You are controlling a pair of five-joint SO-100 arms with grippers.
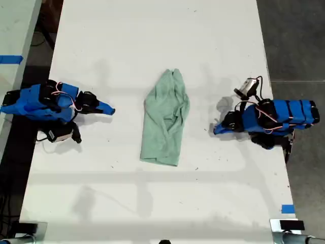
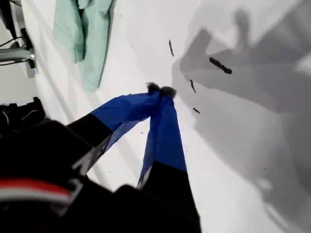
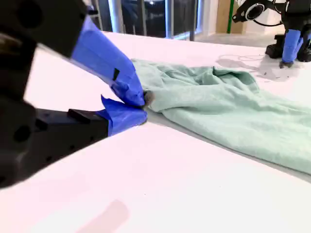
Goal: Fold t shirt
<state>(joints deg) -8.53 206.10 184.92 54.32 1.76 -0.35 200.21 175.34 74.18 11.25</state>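
Note:
The pale mint-green t shirt [image 1: 165,119] lies bunched into a narrow lengthwise strip in the middle of the white table [image 1: 152,40], with its wider end toward the exterior view's bottom. My first gripper [image 1: 215,130] rests on the table at the exterior view's right, shut and empty, a short gap from the shirt. Its wrist view shows the blue fingertips [image 2: 160,90] together, with the shirt [image 2: 82,29] off ahead. My second gripper [image 1: 111,110] lies at the exterior view's left, also shut and empty. In its wrist view its tips [image 3: 143,107] point at the shirt [image 3: 233,107].
Blue tape marks [image 1: 288,208] sit near the table's edge at the exterior view's lower right. Metal clamps [image 1: 287,226] hold the bottom corners. A second pale surface with blue tape [image 1: 10,59] stands at the exterior view's left, and dark floor lies on the right.

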